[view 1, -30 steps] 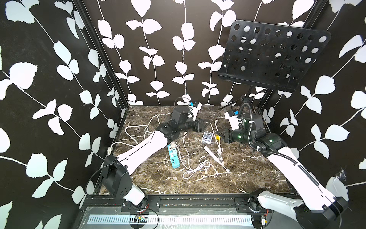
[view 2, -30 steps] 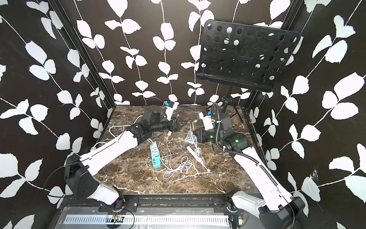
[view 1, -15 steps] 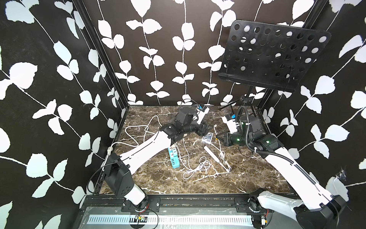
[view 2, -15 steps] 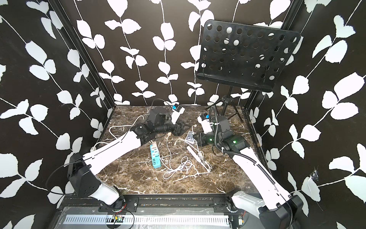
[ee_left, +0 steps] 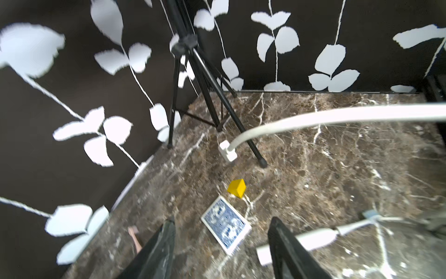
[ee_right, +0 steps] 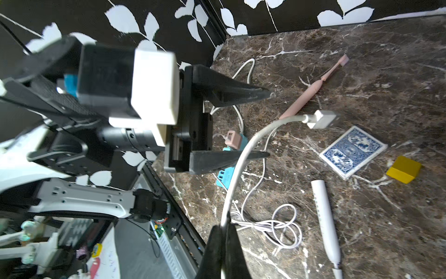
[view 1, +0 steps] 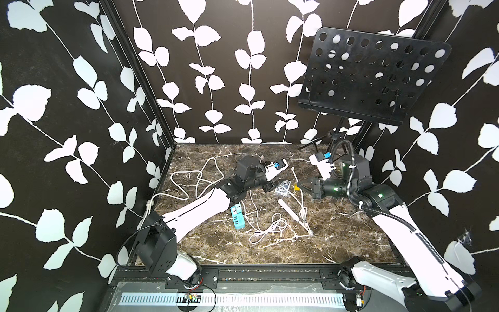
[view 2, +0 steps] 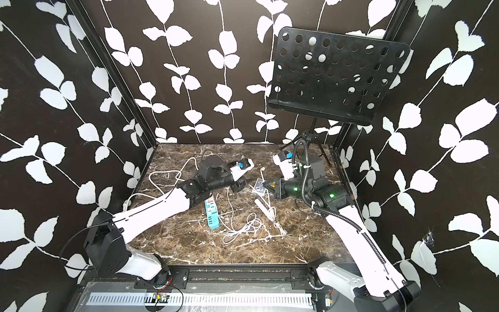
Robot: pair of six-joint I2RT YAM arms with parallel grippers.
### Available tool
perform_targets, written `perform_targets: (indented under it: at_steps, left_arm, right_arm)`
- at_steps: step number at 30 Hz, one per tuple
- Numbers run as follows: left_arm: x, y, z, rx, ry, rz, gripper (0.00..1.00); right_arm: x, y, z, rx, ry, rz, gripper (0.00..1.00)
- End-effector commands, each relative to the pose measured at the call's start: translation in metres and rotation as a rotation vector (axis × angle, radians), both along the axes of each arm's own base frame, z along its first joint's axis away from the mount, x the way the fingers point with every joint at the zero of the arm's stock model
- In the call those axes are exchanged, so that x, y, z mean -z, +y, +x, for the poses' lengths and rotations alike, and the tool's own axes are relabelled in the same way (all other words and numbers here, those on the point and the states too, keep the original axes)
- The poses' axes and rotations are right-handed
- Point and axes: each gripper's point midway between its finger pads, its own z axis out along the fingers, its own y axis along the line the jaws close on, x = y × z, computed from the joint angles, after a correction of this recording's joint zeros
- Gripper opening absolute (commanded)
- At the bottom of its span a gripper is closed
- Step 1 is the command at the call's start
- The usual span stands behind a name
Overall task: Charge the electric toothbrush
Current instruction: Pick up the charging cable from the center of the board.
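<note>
The white electric toothbrush (view 1: pixel 290 212) (view 2: pixel 263 208) (ee_right: pixel 324 217) lies flat mid-table, its near end showing beside a left finger in the left wrist view (ee_left: pixel 301 239). My right gripper (view 1: pixel 298 186) (view 2: pixel 266 185) (ee_right: pixel 225 225) is shut on a white charging cable (ee_right: pixel 241 169). The cable arches forward, and its free connector (ee_right: pixel 322 119) (ee_left: pixel 226 149) hangs above the table. My left gripper (view 1: pixel 275 185) (view 2: pixel 241 183) (ee_left: pixel 221 221) is open and holds nothing. It hovers over the blue card deck (ee_left: pixel 225 225), facing the right gripper.
The blue card deck (view 1: pixel 283 186) and a yellow block (ee_right: pixel 404 172) (ee_left: pixel 237 188) lie between the grippers. A teal power strip (view 1: pixel 237 218) carries a pink plug (ee_right: pixel 233 140). Coiled white cable (view 1: pixel 267 229), a pink toothbrush (ee_right: pixel 311 91) and a music stand (view 1: pixel 372 78) are nearby.
My left arm has swung right and down toward the card deck, and its jaws have widened a little. The right gripper has stayed shut on the cable, hardly moving.
</note>
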Motion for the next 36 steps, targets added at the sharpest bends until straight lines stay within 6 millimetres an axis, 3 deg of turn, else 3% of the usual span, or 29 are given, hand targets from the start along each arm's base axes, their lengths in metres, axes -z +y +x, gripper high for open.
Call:
perform_targets:
  at_steps: [1, 5, 8, 14, 18, 26, 28, 36]
  left_arm:
    - [-0.03, -0.011, 0.005, 0.041, -0.149, -0.072, 0.63]
    - [-0.038, -0.018, 0.009, 0.046, -0.18, -0.148, 0.62]
    - [-0.031, -0.025, 0.006, 0.086, -0.162, -0.138, 0.59]
    - [-0.034, -0.024, 0.025, -0.004, -0.149, -0.182, 0.49]
    - [-0.029, -0.025, 0.02, 0.015, -0.133, -0.184, 0.41]
    - [-0.025, -0.023, 0.013, 0.039, -0.098, -0.178, 0.14]
    - [-0.019, -0.024, 0.012, 0.048, -0.083, -0.158, 0.02]
    - [-0.019, -0.028, 0.009, 0.072, 0.007, -0.119, 0.0]
  right_arm:
    - [-0.027, 0.01, 0.001, -0.039, 0.011, 0.125, 0.0]
    - [-0.036, 0.014, 0.005, -0.042, 0.025, 0.193, 0.0]
    - [-0.039, 0.017, 0.008, -0.04, 0.039, 0.233, 0.0]
    - [-0.04, 0.017, 0.008, -0.034, 0.052, 0.253, 0.0]
    - [-0.039, 0.012, 0.009, -0.018, 0.056, 0.255, 0.0]
    - [-0.036, 0.004, 0.013, 0.012, 0.065, 0.256, 0.0]
    - [-0.037, 0.0, 0.014, 0.023, 0.063, 0.257, 0.0]
    - [-0.036, -0.006, 0.014, 0.02, 0.088, 0.257, 0.0]
